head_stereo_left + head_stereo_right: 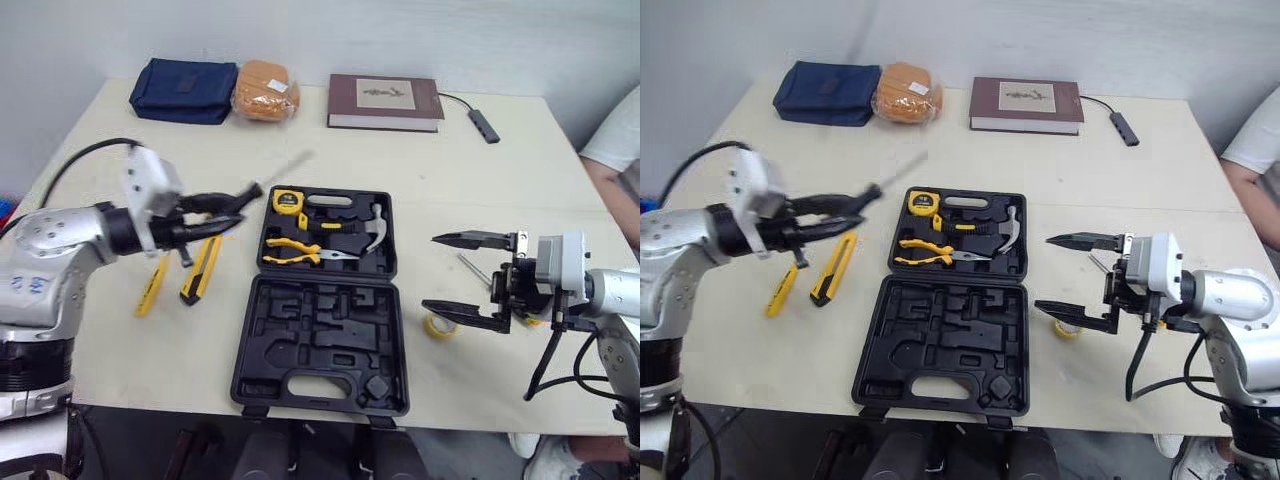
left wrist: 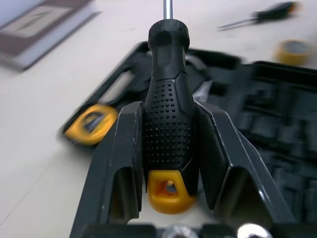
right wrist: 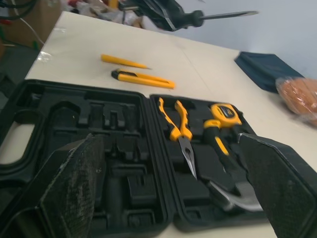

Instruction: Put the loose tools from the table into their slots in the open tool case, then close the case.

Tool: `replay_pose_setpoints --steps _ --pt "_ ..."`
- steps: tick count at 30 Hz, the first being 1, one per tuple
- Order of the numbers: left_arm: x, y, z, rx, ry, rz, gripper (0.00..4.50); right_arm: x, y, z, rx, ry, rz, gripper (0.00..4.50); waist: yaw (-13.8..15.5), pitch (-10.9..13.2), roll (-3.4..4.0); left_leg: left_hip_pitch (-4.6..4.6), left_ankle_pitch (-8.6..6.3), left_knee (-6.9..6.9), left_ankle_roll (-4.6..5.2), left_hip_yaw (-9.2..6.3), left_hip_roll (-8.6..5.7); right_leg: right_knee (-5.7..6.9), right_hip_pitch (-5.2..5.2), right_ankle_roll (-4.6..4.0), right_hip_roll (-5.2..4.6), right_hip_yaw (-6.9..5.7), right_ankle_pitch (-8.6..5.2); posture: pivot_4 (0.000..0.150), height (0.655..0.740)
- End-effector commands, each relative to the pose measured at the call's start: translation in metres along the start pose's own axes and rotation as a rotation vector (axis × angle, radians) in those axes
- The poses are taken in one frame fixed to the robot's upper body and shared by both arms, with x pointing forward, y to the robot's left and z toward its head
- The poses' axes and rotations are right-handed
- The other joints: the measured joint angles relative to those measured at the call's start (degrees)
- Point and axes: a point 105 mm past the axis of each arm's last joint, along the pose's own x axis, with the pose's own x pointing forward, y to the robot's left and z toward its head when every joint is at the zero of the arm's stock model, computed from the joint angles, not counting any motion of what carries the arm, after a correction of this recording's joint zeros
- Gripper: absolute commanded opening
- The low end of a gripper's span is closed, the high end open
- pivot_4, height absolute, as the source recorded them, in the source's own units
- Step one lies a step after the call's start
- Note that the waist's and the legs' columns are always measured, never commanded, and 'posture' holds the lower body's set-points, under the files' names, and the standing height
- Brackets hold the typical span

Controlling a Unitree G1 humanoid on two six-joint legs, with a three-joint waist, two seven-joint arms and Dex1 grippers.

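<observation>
You have no legible text here. The book (image 1: pixel 385 100) at twelve o'clock on the tabletop (image 1: pixel 500 200) has a pale cover panel, its print too small to read. The label on the tape measure (image 1: pixel 288 200) in the tool case (image 1: pixel 330 385) is equally unreadable.

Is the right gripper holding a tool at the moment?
No, the right gripper hangs open beside the tool case, with nothing between its two spread fingers.
</observation>
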Motion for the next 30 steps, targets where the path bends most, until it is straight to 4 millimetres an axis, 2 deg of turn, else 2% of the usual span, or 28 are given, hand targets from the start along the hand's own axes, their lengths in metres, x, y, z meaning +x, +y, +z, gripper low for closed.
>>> replay_pose_setpoints --steps 1,4,10,14,19,24,30 --pt "0.021 -0.030 0.003 0.159 0.074 -0.245 0.84 -0.010 0.003 0.002 -0.036 0.027 -0.009 4.50 0.1 0.0 0.04 0.02 0.01 0.00 0.00 0.02 0.04 0.01 -0.01 -0.01 0.04 0.00 0.01 0.150 0.7400" --pt "0.044 -0.046 -0.002 0.260 0.161 -0.358 0.84 -0.009 0.010 0.002 -0.019 0.024 -0.036 4.50 0.5 0.0 0.04 0.00 0.02 0.07 0.03 0.05 0.04 0.01 -0.01 -0.03 0.03 0.00 0.02 0.150 0.7400" --pt "0.052 -0.059 -0.021 0.313 0.308 -0.442 0.84 -0.005 0.020 0.002 -0.006 0.037 -0.041 4.50 0.5 0.0 0.08 -0.13 -0.08 0.41 0.14 -0.04 0.05 -0.02 0.01 -0.03 -0.01 0.08 0.04 0.150 0.7400" --pt "0.058 -0.051 -0.029 0.284 0.425 -0.402 0.84 -0.002 0.025 0.003 0.003 0.042 -0.050 4.50 0.6 0.1 0.08 -0.19 -0.08 0.45 0.14 -0.12 0.07 0.01 0.00 -0.03 0.00 0.07 0.04 0.150 0.7400" --pt "0.067 -0.045 -0.036 0.294 0.483 -0.359 0.84 -0.003 0.030 0.004 0.010 0.046 -0.052 4.50 0.7 0.1 0.08 -0.25 -0.09 0.48 0.16 -0.19 0.06 0.02 0.03 -0.03 0.00 0.07 0.04 0.150 0.7400" --pt "0.076 -0.044 -0.041 0.297 0.503 -0.325 0.84 -0.003 0.031 0.000 0.011 0.051 -0.051 4.50 0.7 0.1 0.08 -0.29 -0.08 0.52 0.19 -0.22 0.06 0.03 0.03 -0.03 0.00 0.04 0.04 0.150 0.7400" --pt "0.075 -0.043 -0.048 0.300 0.538 -0.324 0.84 -0.004 0.031 -0.004 0.011 0.055 -0.052 4.50 0.6 0.1 0.08 -0.28 -0.07 0.55 0.19 -0.23 0.06 0.07 0.03 -0.03 0.00 0.05 0.04 0.150 0.7400"
